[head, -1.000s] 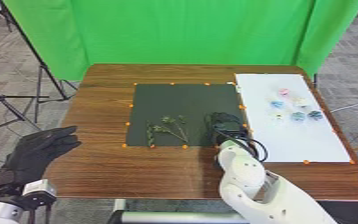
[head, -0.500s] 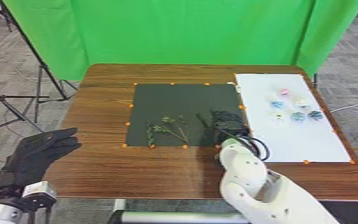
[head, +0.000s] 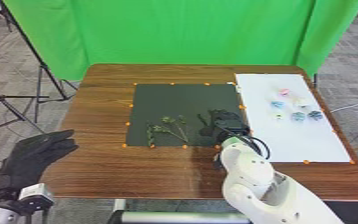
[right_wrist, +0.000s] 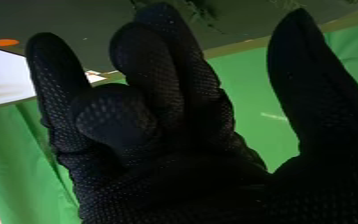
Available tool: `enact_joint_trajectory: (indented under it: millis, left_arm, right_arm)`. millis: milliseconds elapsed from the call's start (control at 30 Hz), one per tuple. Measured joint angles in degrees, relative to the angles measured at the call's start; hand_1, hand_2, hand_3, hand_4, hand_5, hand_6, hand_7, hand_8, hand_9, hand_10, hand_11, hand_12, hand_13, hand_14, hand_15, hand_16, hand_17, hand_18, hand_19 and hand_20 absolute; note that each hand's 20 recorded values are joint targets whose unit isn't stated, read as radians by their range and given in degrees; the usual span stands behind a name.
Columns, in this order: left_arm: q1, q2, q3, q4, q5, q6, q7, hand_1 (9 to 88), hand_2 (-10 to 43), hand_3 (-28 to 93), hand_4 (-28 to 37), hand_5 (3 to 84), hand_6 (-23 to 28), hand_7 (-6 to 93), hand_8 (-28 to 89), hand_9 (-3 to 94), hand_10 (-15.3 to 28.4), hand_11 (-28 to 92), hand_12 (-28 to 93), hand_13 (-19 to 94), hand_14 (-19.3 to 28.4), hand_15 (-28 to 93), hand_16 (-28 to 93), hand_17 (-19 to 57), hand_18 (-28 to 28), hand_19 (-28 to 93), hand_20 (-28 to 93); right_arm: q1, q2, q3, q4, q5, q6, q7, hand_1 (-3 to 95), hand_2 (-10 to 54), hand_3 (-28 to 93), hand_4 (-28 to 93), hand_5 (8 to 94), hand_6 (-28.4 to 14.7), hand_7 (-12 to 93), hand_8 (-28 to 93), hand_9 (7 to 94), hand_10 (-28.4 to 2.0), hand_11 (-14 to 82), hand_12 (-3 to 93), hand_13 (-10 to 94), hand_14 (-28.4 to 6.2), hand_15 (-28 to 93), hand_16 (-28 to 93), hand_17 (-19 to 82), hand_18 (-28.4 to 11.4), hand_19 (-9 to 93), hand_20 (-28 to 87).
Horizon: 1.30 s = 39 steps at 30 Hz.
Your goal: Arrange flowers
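Because blooms and greenery lie on separate sheets, the layout reads as sorting by kind, presumably so each can be picked singly. Blooms point(head: 298, 116), pink, pale and blue, form a loose cluster on the white sheet point(head: 318, 145) at the desk's right; the gaps between them would leave room for a grasp. Stems point(head: 167, 131) lie on the dark sheet point(head: 167, 95), towards its near left part, tops facing mostly away from the robot. Orange dots point(head: 131, 105) edge both sheets, likely marking their positions on the desk point(head: 184, 175).

Right hand point(head: 227, 120): over the dark sheet's right part, beside the white one and close to the stems. Contact with the sheet: cannot tell. Fingers point(right_wrist: 55, 65) mostly extended, one bent forward, thumb point(right_wrist: 304, 75) spread well away; grip opening, nothing held. Judgement: the hand is kept free between both supplies, suited to fetching from either. Thin stems would probably need a close pinch low down, lest the leafy tops get crushed.

Left hand point(head: 24, 160): off the desk's left edge, relaxed and empty, probably parked there to keep the workspace free.
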Motion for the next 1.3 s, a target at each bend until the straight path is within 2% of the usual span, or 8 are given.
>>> enact_joint_trajectory:
  millis: [67, 167, 300, 400, 467, 567, 800, 1300]
  left_arm:
    - [-0.1, 0.07, 0.33, 0.01, -0.03, 0.10, 0.09, 31.2, 4.8, 79, -14.6, 54.2, 15.9, 14.5, -9, 44.8, 22.6, 43, 11, 30, 26.8, 64, -13, -9.0, 20.6, 59, 14]
    - [-0.1, 0.17, 0.58, 0.01, -0.07, 0.37, 0.33, 31.1, 4.8, 79, -14.6, 54.2, 15.9, 14.6, -9, 44.7, 22.6, 43, 11, 30, 26.7, 64, -13, -9.0, 20.6, 59, 14]
    - [0.0, 0.27, 0.65, 0.01, -0.11, 0.71, 0.94, 31.1, 4.8, 79, -14.7, 54.2, 15.9, 14.6, -9, 44.7, 22.5, 43, 11, 30, 26.8, 64, -13, -9.0, 20.6, 59, 14]
    - [0.0, 0.49, 0.97, 0.04, -0.16, 0.83, 1.41, 31.0, 4.8, 79, -14.7, 54.0, 15.9, 14.5, -9, 44.7, 22.6, 43, 11, 30, 26.8, 64, -13, -9.0, 20.6, 59, 14]
    - [-0.1, 0.87, 1.52, 0.10, -0.29, 1.05, 1.89, 30.9, 4.7, 79, -14.6, 53.8, 15.9, 14.5, -9, 44.7, 22.5, 43, 11, 30, 26.8, 64, -13, -9.0, 20.6, 59, 14]
    - [-0.3, 1.58, 2.41, 0.20, -0.51, 1.30, 2.63, 31.0, 4.7, 79, -14.8, 53.6, 16.0, 14.5, -9, 44.7, 22.5, 43, 11, 30, 26.8, 64, -13, -9.0, 20.6, 59, 14]
    - [-1.6, 2.37, 3.77, 0.71, -0.64, 1.27, 2.95, 30.8, 4.6, 79, -14.7, 53.7, 16.0, 14.5, -9, 44.6, 22.6, 43, 11, 30, 26.8, 64, -13, -9.0, 20.6, 59, 14]
    - [-3.4, 2.54, 4.17, 1.27, -0.57, 0.39, 2.81, 30.6, 4.6, 79, -14.7, 53.7, 16.1, 14.5, -9, 44.5, 22.6, 43, 11, 30, 27.0, 64, -13, -9.0, 20.7, 59, 14]
  right_arm:
    - [-0.2, 0.2, 0.2, -0.3, -0.2, 0.3, -0.3, 26.8, -0.9, 73, -20, 65.9, -17.3, 18, -5, 60.2, -28.3, 43.2, 21.2, 64, -20.7, 78, 19, 38, -28.4, 88, -26]
    - [-1.2, 1.0, 1.5, -1.6, -0.4, 1.3, -1.2, 27.8, -0.2, 76, -21, 63.9, -15.7, 18, -6, 59.9, -28.0, 35.9, 18.7, 63, -20.7, 76, 17, 38, -28.4, 89, -26]
    - [-3.7, 3.3, 5.5, -4.0, 0.7, 6.4, -4.8, 30.0, -0.2, 79, -22, 62.8, -13.9, 20, -8, 60.0, -25.7, 34.7, 18.6, 62, -19.1, 75, 17, 33, -28.0, 86, -22]
    - [-5.2, 6.0, 9.1, -4.2, 3.8, 11.9, -8.0, 31.7, -1.2, 82, -23, 59.6, -13.0, 21, -9, 56.5, -24.0, 35.9, 18.6, 59, -17.8, 76, 17, 31, -26.1, 85, -18]
    - [-5.3, 7.9, 11.1, -3.4, 5.2, 12.8, -9.2, 32.6, -2.0, 83, -23, 58.2, -12.1, 22, -9, 55.2, -22.7, 36.0, 18.5, 58, -16.7, 76, 17, 31, -24.4, 84, -16]
    - [-4.5, 10.4, 13.7, 0.1, 5.3, 12.1, -11.7, 33.2, -4.0, 85, -25, 54.8, -10.8, 24, -11, 51.4, -20.7, 35.0, 17.9, 55, -15.1, 76, 17, 29, -23.1, 80, -11]
    - [-1.2, 13.5, 16.4, 11.0, -1.7, 5.2, -19.4, 33.2, -6.5, 87, -26, 51.6, -10.6, 23, -12, 48.2, -19.8, 28.7, 17.2, 52, -15.1, 75, 17, 27, -23.8, 77, -5]
    - [-3.5, 13.8, 19.3, 12.2, -1.5, 0.3, -17.8, 33.9, -8.3, 87, -27, 50.5, -10.8, 22, -11, 46.5, -19.2, 24.0, 17.3, 50, -15.3, 75, 16, 26, -25.0, 74, 2]
